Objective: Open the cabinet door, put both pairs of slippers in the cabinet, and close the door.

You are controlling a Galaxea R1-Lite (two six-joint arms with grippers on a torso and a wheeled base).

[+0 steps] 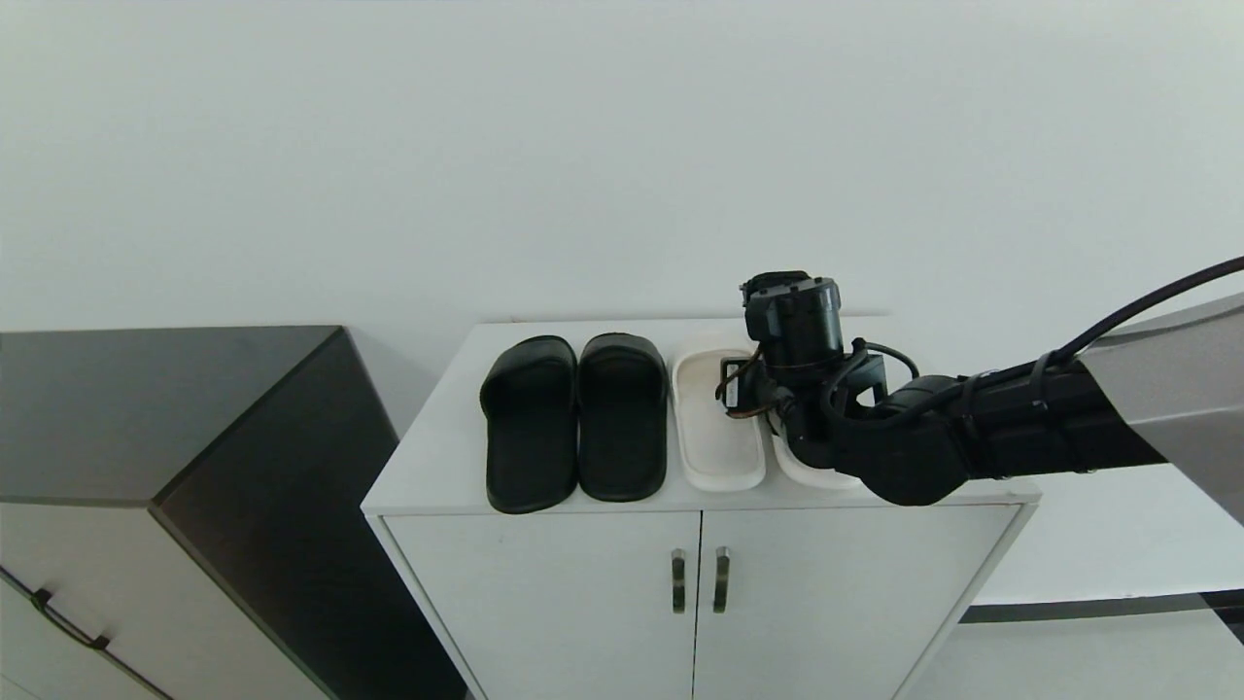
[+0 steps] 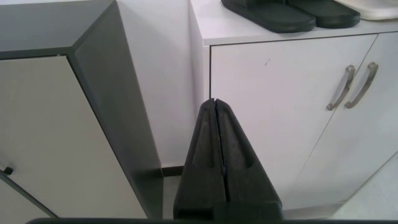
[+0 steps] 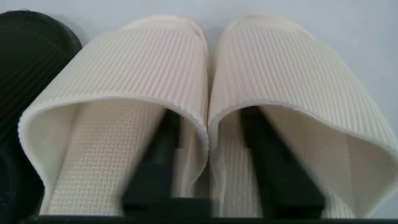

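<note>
Up on the cabinet top, the right gripper has its fingers apart, one tucked under the strap of each of the two white slippers. The slippers' touching inner sides sit between the fingers; whether they're being squeezed, I can't tell. Behind it the wrist bends down onto the pair, and the right arm runs roughly level, coming in from the right over the cabinet's right front corner.

Count the footwear: two white slippers, two black slippers, four in all. They lie side by side in one row, black pair to the left, white pair to the right, toes toward the wall.

Down low, the left gripper is pressed together with nothing in it. It's held off in front of the cabinet's left edge, below the top.

One white cabinet, two doors, both closed. Two metal handles stand upright just beside each other at the middle seam. One dark-topped unit stands near it to the left.
</note>
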